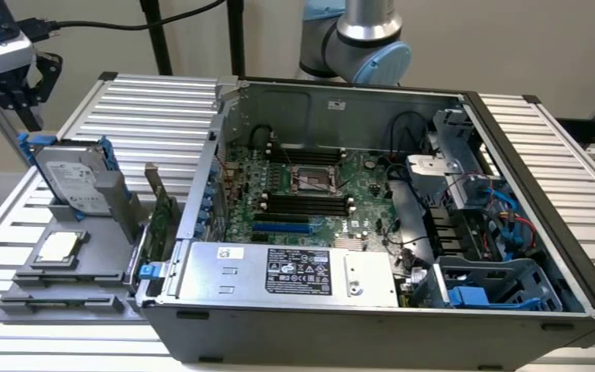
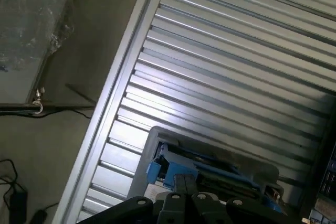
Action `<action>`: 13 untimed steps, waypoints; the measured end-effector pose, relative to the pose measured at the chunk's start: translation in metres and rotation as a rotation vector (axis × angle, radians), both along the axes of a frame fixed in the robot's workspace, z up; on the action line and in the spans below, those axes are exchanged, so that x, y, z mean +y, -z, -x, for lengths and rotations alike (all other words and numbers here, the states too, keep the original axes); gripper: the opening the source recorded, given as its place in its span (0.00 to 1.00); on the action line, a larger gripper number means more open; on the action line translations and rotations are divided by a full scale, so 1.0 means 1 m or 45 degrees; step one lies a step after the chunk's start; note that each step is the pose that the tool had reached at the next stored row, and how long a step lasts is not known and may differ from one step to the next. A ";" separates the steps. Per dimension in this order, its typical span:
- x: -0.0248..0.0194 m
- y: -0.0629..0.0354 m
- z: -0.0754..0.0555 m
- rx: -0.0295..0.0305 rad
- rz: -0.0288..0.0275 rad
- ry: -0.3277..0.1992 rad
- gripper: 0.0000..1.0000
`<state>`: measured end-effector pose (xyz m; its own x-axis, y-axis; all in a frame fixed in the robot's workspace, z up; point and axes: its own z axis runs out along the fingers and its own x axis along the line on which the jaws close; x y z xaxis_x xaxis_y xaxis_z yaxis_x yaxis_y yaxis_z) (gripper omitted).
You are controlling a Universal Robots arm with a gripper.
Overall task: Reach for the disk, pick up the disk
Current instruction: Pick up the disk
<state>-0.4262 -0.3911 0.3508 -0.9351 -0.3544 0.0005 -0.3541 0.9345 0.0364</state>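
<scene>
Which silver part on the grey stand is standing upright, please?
The blue-framed disk stands upright in its slot; the square chip lies flat.

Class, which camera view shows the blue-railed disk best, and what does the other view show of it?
The exterior view: the disk stands upright in its grey holder, with its broad face and blue rails in full sight. The wrist view catches the disk's top edge and blue rails from above, not the broad face.
</scene>
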 end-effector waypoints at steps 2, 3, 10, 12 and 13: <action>0.0000 0.0000 0.000 -0.0001 0.0000 -0.046 0.11; 0.0000 0.0000 0.000 0.0000 0.0000 -0.068 0.11; 0.0000 -0.0001 0.000 0.0001 0.0000 -0.230 0.11; 0.0000 -0.0001 0.000 0.0000 -0.0001 -0.276 0.11; 0.0000 -0.0002 0.000 0.0001 0.0000 -0.300 0.11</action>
